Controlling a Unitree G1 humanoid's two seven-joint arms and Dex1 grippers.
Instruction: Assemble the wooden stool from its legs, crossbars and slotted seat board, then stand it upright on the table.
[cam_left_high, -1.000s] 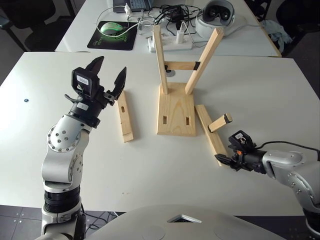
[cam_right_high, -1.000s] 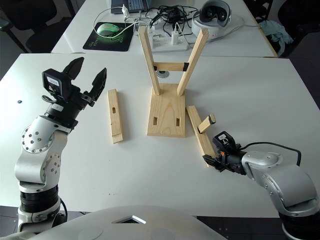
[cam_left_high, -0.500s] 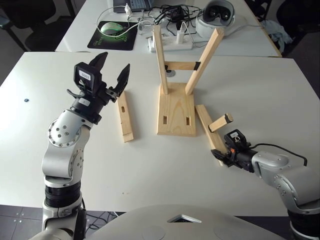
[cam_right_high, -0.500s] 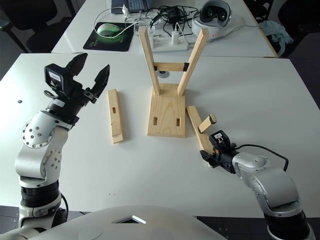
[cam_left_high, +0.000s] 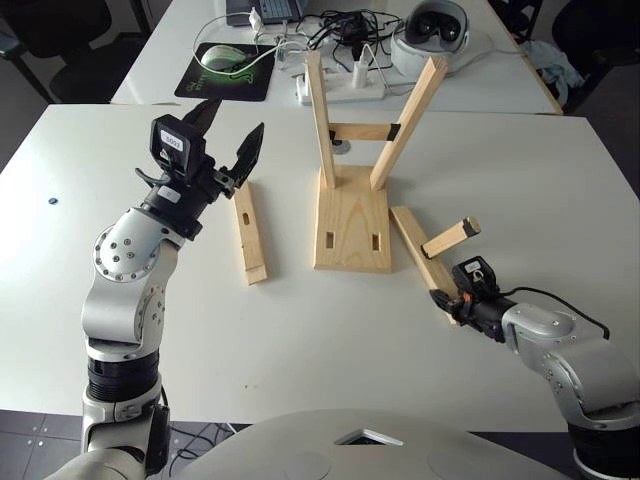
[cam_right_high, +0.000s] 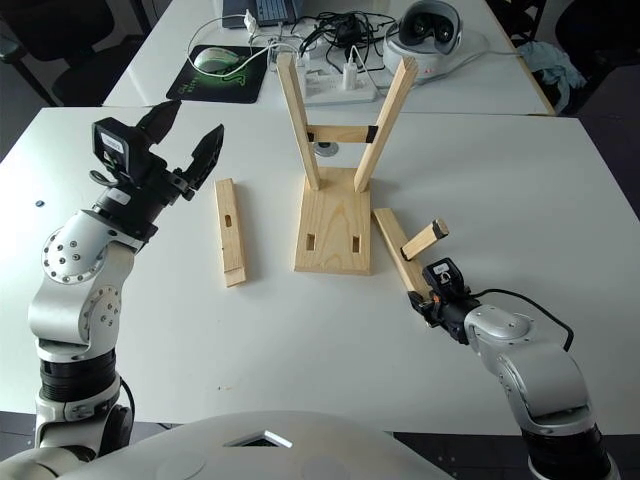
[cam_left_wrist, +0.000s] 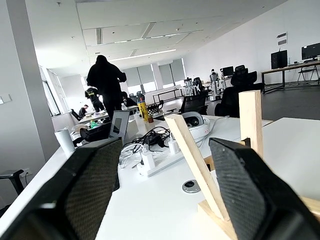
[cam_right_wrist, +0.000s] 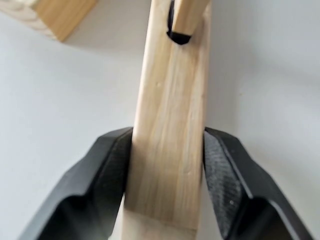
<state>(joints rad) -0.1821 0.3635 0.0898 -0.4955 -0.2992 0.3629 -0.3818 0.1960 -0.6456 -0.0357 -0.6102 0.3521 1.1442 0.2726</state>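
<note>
Tilt of crossbar stub (cam_left_high: 450, 238) has flattened; right gripper (cam_left_high: 453, 302) clamps near end of leg (cam_left_high: 414, 248); left gripper (cam_left_high: 236, 118) raised, spread wide, empty.

The white table (cam_left_high: 300, 340) carries one flat, pale wooden seat board (cam_left_high: 352, 225) with two empty slots (cam_left_high: 329, 239). There are four long pale wooden legs: two upright legs (cam_left_high: 320, 120) (cam_left_high: 408, 125) at the board's far end, one loose leg (cam_left_high: 250, 232) toward the left edge and a fourth leg (cam_left_high: 415, 250) toward the right edge. There are two short wooden crossbars: one (cam_left_high: 360, 131) between the upright pair and one (cam_left_high: 450, 238) sticking out of the fourth leg. The table behind holds one black mouse pad (cam_left_high: 250, 85) and one white headset (cam_left_high: 437, 25).
</note>
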